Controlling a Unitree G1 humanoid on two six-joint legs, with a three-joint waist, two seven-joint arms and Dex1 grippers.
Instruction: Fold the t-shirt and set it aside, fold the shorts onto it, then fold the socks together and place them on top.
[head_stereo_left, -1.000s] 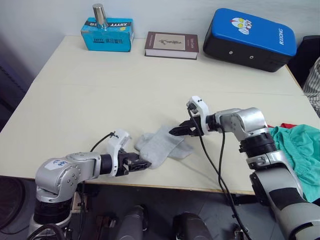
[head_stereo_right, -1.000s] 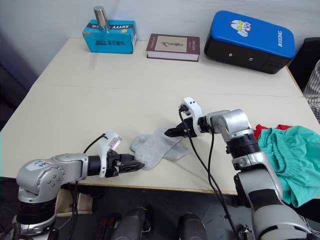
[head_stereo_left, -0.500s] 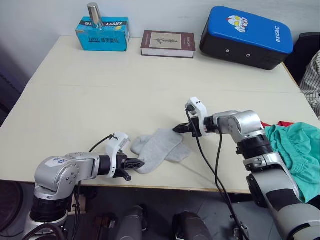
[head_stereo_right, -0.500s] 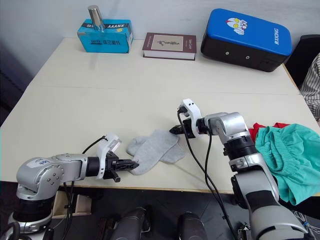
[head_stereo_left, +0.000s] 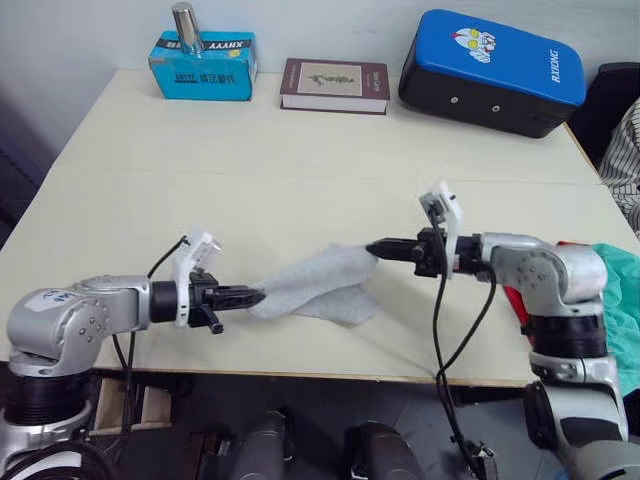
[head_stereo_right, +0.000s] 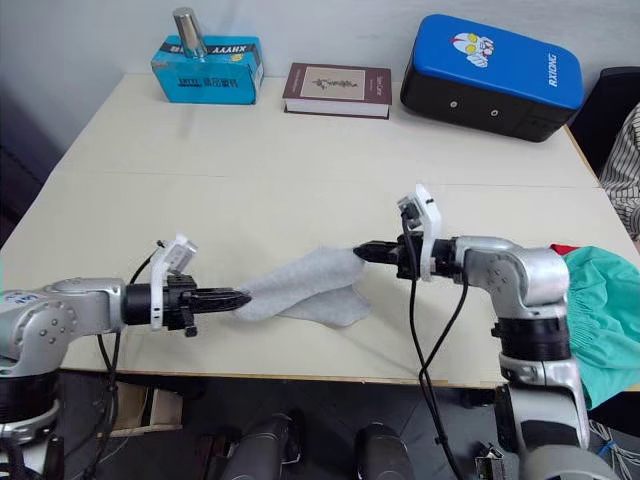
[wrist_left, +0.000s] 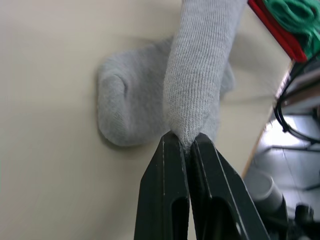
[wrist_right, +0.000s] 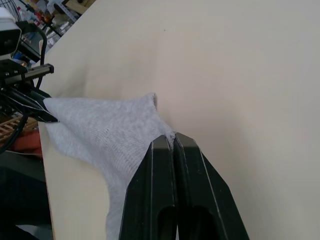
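Two light grey socks lie near the table's front edge. One sock (head_stereo_left: 310, 275) is stretched taut between my grippers, raised a little off the table. My left gripper (head_stereo_left: 255, 295) is shut on its left end and my right gripper (head_stereo_left: 375, 247) is shut on its right end. The other sock (head_stereo_left: 345, 306) lies flat on the table beneath it. In the left wrist view the fingertips (wrist_left: 172, 145) pinch the held sock (wrist_left: 200, 75) above the lying one (wrist_left: 125, 110). The teal shorts (head_stereo_right: 600, 300) sit piled on the red t-shirt (head_stereo_right: 560, 248) at the table's right edge.
Along the back of the table (head_stereo_left: 250, 170) stand a blue tissue box (head_stereo_left: 202, 66) with a metal cylinder (head_stereo_left: 187, 22) on it, a dark book (head_stereo_left: 334, 85) and a blue-and-black case (head_stereo_left: 490, 72). A person's striped sleeve (head_stereo_left: 622, 150) shows at the right.
Both grippers have shut on the ends of one sock and drawn apart, left arm leftward and right arm rightward, stretching it off the table. The camera has shifted slightly.
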